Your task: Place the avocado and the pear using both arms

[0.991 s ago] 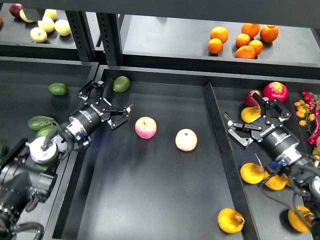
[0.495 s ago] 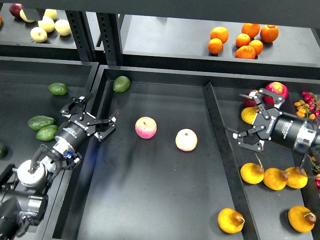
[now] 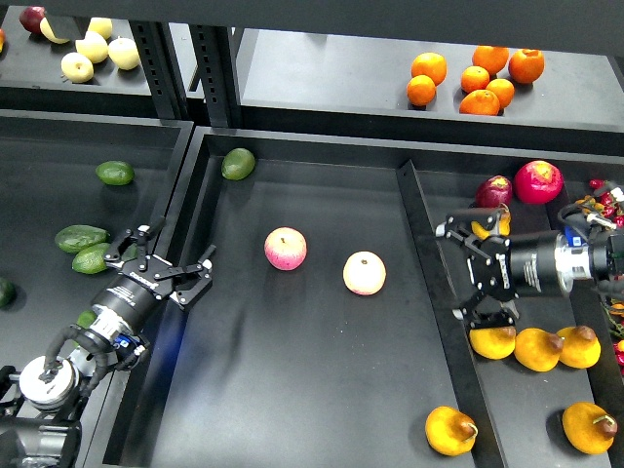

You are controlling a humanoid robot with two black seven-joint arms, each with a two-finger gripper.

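A dark green elongated avocado [image 3: 78, 237] lies in the left tray, touching a paler one [image 3: 93, 258]. My left gripper [image 3: 164, 263] is open and empty. It hangs over the divider just right of these two. Several golden pears lie in the right tray. The nearest pear [image 3: 492, 342] is just below the lower fingertip of my right gripper [image 3: 472, 274]. That gripper is open and empty, over the divider between the centre and right trays. Another pear [image 3: 486, 223] is partly hidden behind it.
The centre tray [image 3: 292, 390] holds two pink-yellow apples [image 3: 285, 248] [image 3: 364, 273], a green avocado [image 3: 237, 163] at its far left corner and a pear [image 3: 449, 430] at the front right. Oranges [image 3: 473, 78] sit on the back shelf. Red apples [image 3: 537, 180] lie far right.
My left arm has drawn back down and to the left, away from the far avocado. My right gripper has swung left and down toward the front pears, jaws still open.
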